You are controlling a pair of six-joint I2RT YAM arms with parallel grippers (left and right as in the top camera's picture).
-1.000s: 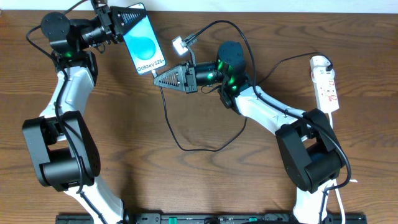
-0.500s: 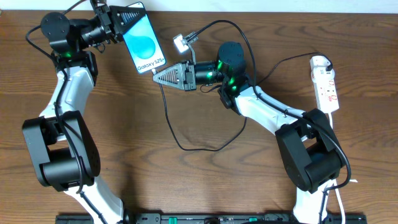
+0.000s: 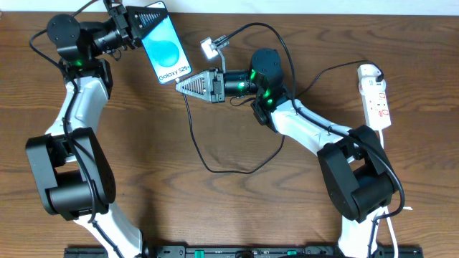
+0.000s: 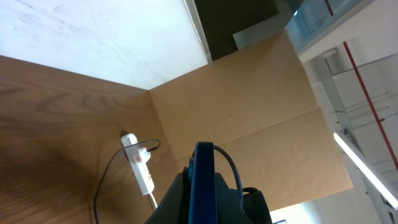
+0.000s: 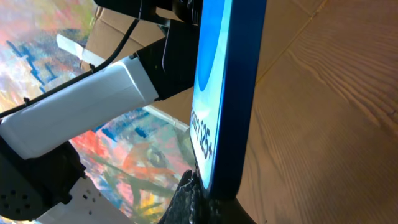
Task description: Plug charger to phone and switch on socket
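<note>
Wooden table (image 3: pixel 143 179), left gripper (image 3: pixel 147 20) clamping phone (image 3: pixel 166 51), right gripper (image 3: pixel 179 87) pinched on charger (image 3: pixel 229 173) at phone's edge.

Both arms reach toward each other at the far side. The left gripper (image 3: pixel 145 21) points right, clamped on the phone (image 3: pixel 166 54). The right gripper (image 3: pixel 181 87) points left, its 2 fingers pinched on the charger (image 3: pixel 195 140), just beside the phone's lower edge.

Dark wood table (image 3: pixel 237 215), white socket (image 3: pixel 375 97) lying flat at far right, black charger (image 3: pixel 229 173) cable looping loosely across the centre
</note>
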